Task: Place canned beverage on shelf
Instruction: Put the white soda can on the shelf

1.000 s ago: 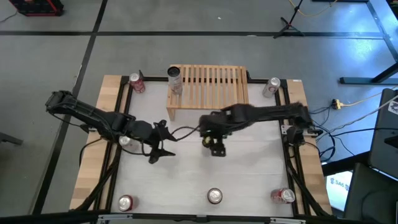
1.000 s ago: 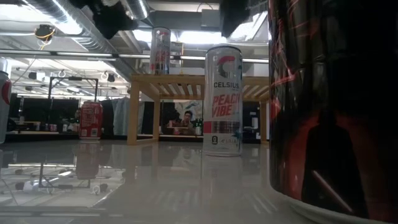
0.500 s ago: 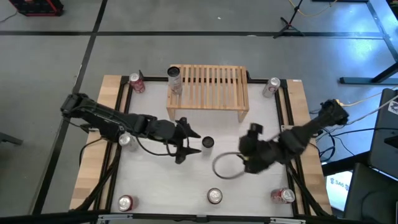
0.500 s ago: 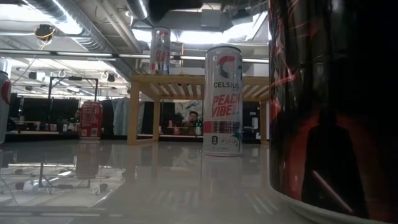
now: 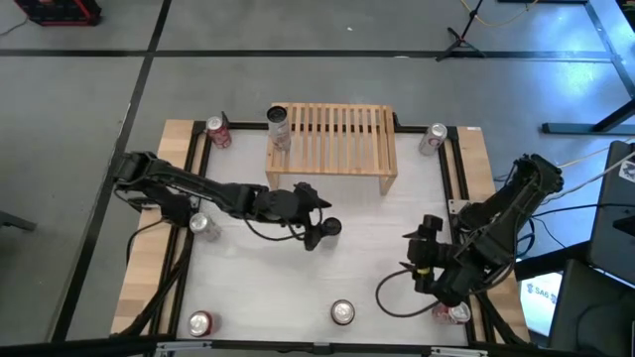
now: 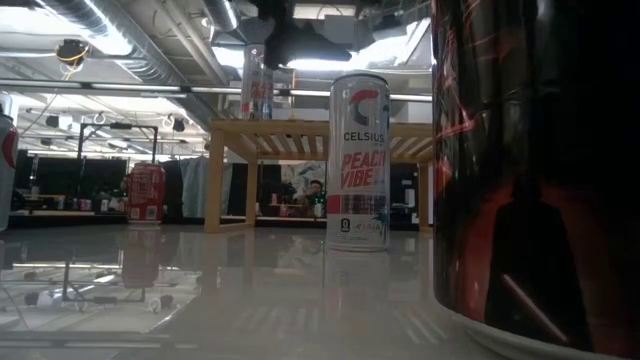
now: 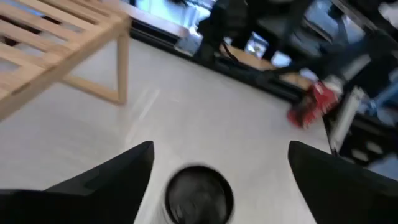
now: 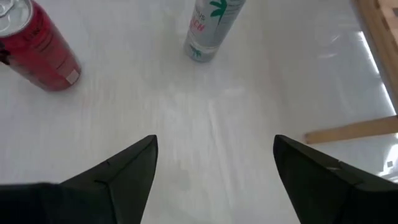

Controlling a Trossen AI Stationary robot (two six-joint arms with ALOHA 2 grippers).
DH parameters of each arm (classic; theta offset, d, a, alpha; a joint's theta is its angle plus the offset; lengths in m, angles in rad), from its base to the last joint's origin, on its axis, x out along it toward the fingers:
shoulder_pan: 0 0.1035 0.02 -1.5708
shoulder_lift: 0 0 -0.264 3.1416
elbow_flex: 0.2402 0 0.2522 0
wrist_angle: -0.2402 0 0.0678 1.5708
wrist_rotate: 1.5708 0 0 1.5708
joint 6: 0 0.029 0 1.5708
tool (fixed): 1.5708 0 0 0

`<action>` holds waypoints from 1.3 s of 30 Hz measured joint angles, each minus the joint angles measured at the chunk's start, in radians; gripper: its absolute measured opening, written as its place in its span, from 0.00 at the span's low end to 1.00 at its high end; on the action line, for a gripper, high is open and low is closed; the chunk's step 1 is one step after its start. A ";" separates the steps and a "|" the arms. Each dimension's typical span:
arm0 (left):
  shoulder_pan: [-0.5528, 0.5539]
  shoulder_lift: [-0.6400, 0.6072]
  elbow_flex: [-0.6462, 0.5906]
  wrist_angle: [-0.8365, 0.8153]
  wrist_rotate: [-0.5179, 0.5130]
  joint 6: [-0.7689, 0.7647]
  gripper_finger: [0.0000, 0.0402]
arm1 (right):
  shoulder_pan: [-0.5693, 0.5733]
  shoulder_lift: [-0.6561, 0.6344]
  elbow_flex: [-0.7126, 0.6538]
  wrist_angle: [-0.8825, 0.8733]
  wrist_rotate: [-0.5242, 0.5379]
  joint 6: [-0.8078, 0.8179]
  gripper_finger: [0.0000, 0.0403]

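A slim white can [image 5: 331, 227] with a dark top stands upright on the white table near its middle; it also shows in the low view [image 6: 358, 162] and from above in the left wrist view [image 7: 199, 194]. My left gripper [image 5: 318, 227] is open, and its two fingers [image 7: 118, 177] stand wide on either side of the can's top without touching it. The pale slatted shelf [image 5: 337, 139] stands at the far middle, with another can [image 5: 279, 127] upright on its left end. My right gripper [image 5: 418, 261] hangs open and empty over the near right.
Single cans stand around the table: far left [image 5: 217, 131], far right [image 5: 433, 139], under the left arm [image 5: 203, 226], near left [image 5: 200, 323], near middle [image 5: 342, 313], near right [image 5: 456, 312]. The right wrist view shows a red can [image 8: 37, 50] and a slim white one [image 8: 211, 28].
My left gripper has reached toward the table's right, up to the slim can in the middle. My right gripper has drawn away from that can toward the right and near edges. The can has stayed upright in place.
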 joint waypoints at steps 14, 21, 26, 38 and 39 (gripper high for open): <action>-0.027 0.033 0.000 0.002 -0.026 0.163 0.93 | 0.019 0.000 0.000 -0.002 -0.004 -0.003 0.76; -0.004 0.116 0.000 0.009 0.009 0.141 0.93 | 0.019 0.000 0.000 -0.003 -0.025 -0.020 0.76; -0.003 0.155 0.000 0.015 0.002 0.132 0.93 | 0.019 0.000 0.000 -0.001 -0.037 -0.011 0.76; -0.002 0.214 -0.001 0.029 0.026 0.127 0.92 | 0.019 0.001 0.000 -0.001 -0.029 -0.010 0.76; -0.002 0.216 0.000 0.030 0.024 0.124 0.91 | 0.019 0.001 0.000 -0.001 -0.027 -0.010 0.76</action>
